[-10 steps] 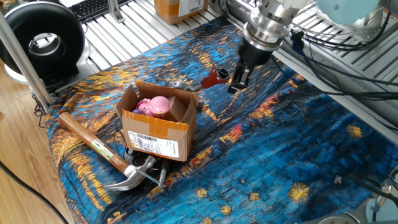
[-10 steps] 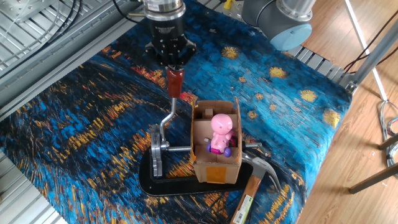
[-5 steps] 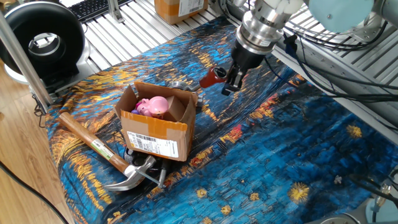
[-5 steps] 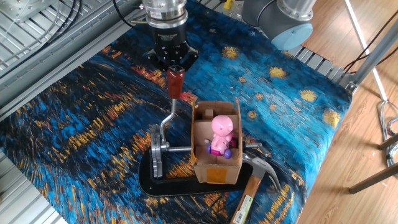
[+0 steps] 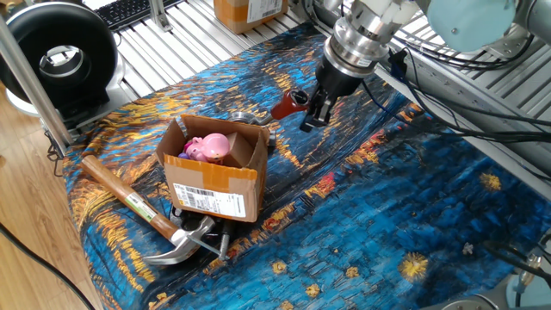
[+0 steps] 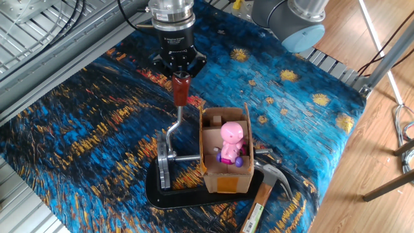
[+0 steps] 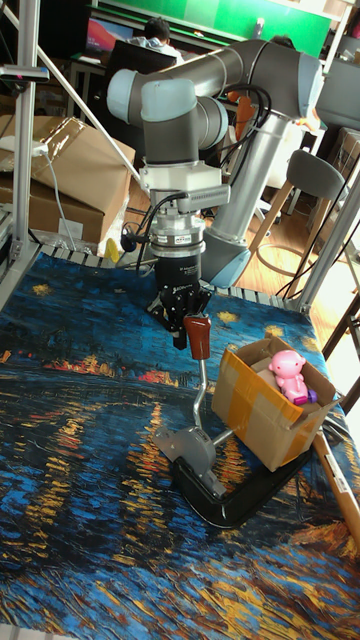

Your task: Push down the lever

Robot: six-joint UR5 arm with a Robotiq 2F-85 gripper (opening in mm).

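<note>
The lever [image 6: 180,90] is a slim metal bar with a glossy dark-red sleeve [image 5: 285,107], rising from a metal bracket [image 6: 162,167] on a black base plate [image 6: 169,196]. It also shows in the tall fixed view as a lever [image 7: 198,338] leaning up from its bracket. My gripper [image 6: 179,71] sits right at the sleeve's top end, its fingers close together and touching it. The same gripper [image 5: 312,109] stands just right of the sleeve in one fixed view, and in the tall fixed view the gripper [image 7: 178,326] hangs beside the sleeve, holding nothing.
A cardboard box [image 5: 214,169] with a pink toy [image 6: 230,137] stands against the lever's base. A wooden-handled claw hammer [image 5: 142,213] lies beside the box near the table's edge. A blue painted cloth [image 6: 77,129] covers the table.
My gripper moved toward the box, staying against the red sleeve. The sleeve shifted the same way, and the box and base slid slightly.
</note>
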